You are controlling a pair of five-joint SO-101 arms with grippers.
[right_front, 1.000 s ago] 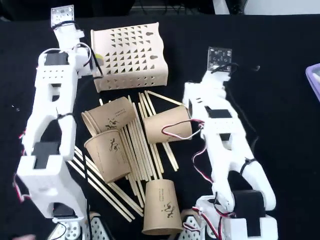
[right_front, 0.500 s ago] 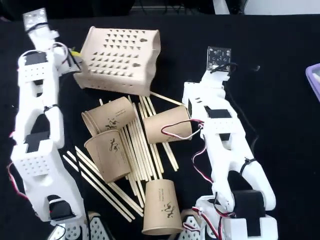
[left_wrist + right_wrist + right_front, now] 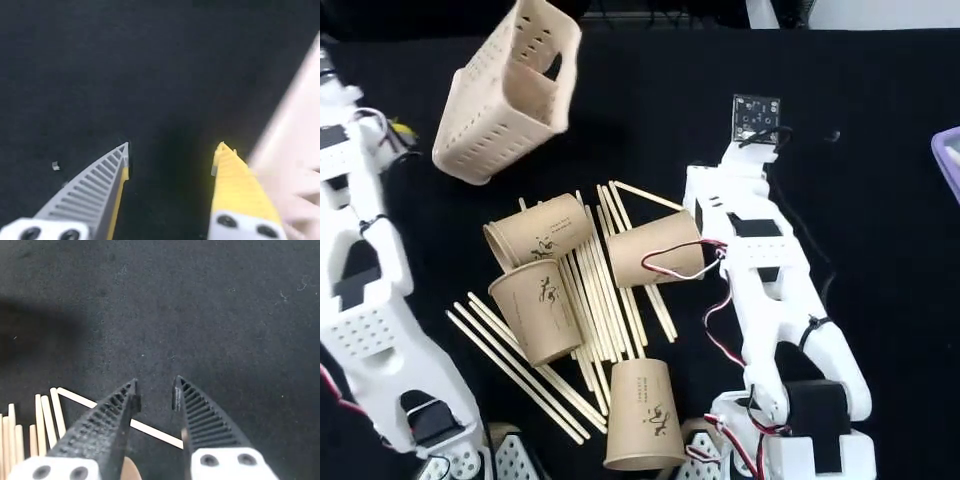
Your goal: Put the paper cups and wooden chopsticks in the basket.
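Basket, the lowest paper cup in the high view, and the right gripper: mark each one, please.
Basket (image 3: 492, 112): high view, perforated side wall.
Paper cup (image 3: 645, 415): high view, middle of its side.
Right gripper (image 3: 155, 386): right wrist view, midway between fingertips.

Beige basket (image 3: 490, 110) tilted, 4 paper cups (image 3: 540, 310) on scattered wooden chopsticks (image 3: 601, 290)

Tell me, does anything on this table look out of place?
Yes. The basket is steeply tilted at the table's far left rather than resting flat on its base, right beside the open left gripper. Paper cups lie on their sides across a loose scatter of wooden chopsticks in the middle.
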